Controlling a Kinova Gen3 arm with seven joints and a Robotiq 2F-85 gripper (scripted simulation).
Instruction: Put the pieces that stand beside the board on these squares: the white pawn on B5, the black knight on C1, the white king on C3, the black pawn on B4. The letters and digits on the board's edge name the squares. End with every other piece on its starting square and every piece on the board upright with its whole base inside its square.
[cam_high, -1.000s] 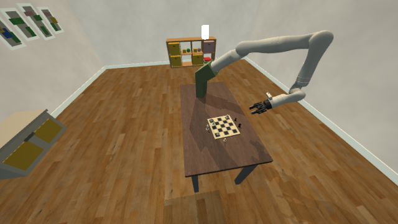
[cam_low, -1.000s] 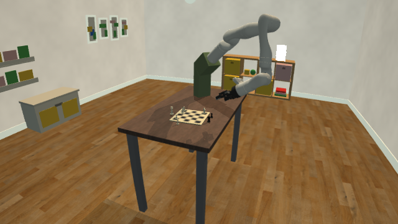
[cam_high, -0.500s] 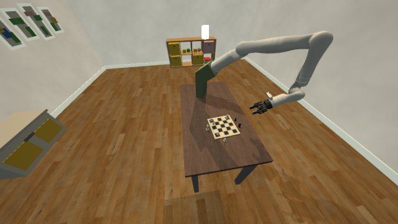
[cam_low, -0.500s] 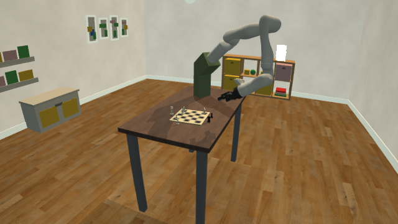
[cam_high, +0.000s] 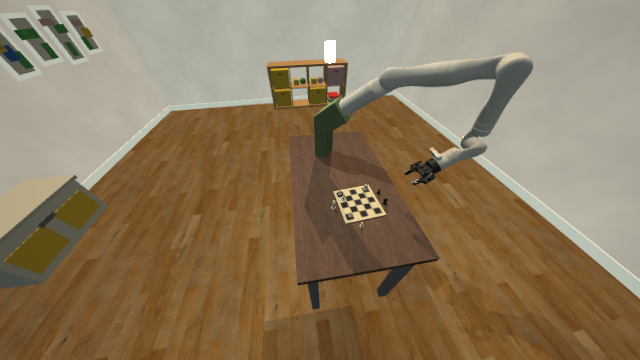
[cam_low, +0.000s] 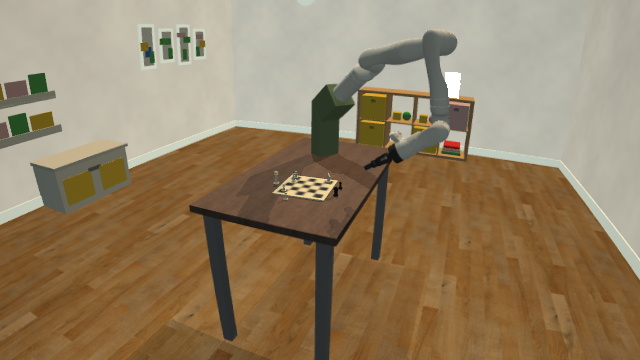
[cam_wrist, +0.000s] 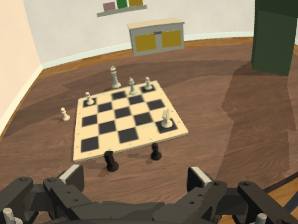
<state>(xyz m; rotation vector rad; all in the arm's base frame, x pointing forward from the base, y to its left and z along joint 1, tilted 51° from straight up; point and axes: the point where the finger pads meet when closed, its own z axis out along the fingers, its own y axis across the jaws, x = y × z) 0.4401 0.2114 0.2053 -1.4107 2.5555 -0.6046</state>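
The chessboard (cam_high: 378, 214) (cam_low: 320, 196) (cam_wrist: 174, 137) lies on the dark table (cam_high: 350, 255) (cam_low: 280, 220) (cam_wrist: 233, 129). Two black pieces stand on the table beside the board's edge nearest my gripper: a larger one (cam_high: 385, 201) (cam_wrist: 109, 160) and a smaller one (cam_high: 379, 191) (cam_wrist: 156, 152). The tall white king (cam_high: 333, 204) (cam_low: 276, 177) (cam_wrist: 115, 78) stands off the far edge. The white pawn (cam_high: 361, 226) (cam_wrist: 64, 113) stands off the left edge in the wrist view. Several pieces stand on the board's outer squares. My gripper (cam_high: 411, 177) (cam_low: 370, 165) (cam_wrist: 135, 178) is open and empty. It hangs off the table's side, above and apart from the black pieces.
The arm's green base (cam_high: 324, 132) (cam_low: 324, 125) (cam_wrist: 276, 23) stands at the table's far end. A shelf unit (cam_high: 307, 82) (cam_low: 415, 122) stands by the back wall and a low cabinet (cam_high: 35, 235) (cam_low: 80, 175) (cam_wrist: 156, 36) by the side wall.
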